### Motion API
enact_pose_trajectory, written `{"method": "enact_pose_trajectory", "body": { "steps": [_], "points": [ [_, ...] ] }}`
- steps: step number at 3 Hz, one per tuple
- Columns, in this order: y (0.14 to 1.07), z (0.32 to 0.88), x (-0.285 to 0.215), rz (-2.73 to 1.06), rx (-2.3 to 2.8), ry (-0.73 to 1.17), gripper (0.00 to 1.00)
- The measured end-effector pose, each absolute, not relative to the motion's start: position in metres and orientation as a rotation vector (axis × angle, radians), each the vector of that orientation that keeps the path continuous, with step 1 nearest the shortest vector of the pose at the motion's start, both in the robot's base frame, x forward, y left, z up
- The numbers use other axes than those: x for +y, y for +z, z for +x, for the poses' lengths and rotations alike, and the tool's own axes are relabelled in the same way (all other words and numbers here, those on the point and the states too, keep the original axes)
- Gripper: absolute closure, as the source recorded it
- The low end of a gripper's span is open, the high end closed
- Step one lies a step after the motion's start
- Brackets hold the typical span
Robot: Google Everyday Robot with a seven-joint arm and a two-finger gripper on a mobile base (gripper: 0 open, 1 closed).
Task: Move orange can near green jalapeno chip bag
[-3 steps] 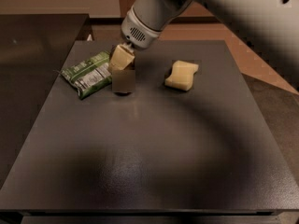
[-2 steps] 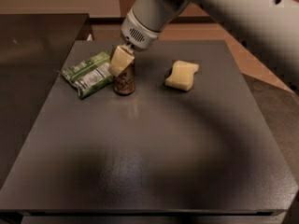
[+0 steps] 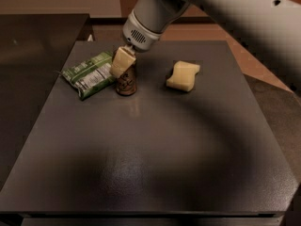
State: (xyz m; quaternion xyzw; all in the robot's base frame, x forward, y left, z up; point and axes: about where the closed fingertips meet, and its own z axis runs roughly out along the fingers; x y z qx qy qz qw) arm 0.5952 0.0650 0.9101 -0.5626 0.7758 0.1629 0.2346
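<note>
My gripper (image 3: 123, 64) sits at the top of the orange can (image 3: 126, 84), at the end of my arm (image 3: 160, 8), which reaches in from 1 o'clock. The gripper's pale end covers the can's upper part, so I cannot tell whether I have hold of the can or am loose of it. The can stands upright on the dark table (image 3: 150, 154), toward 11 o'clock on the tabletop. The green jalapeno chip bag (image 3: 88, 72) lies flat at the can's 9 o'clock with its white label panel facing up. Its nearest edge is just beside the can, and I cannot tell if they touch. A pale yellow sponge (image 3: 183, 75) lies at the can's 3 o'clock, apart from it.
</note>
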Motion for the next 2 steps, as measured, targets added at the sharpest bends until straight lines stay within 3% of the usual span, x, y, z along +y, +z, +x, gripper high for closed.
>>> {"method": "enact_pose_trajectory", "body": {
  "steps": [1,2],
  "points": [
    [0.9099,0.5945,0.0663,-1.547,2.128,0.448,0.0],
    [0.9099,0.5945,0.0663,-1.548,2.128,0.448,0.0]
  ]
}}
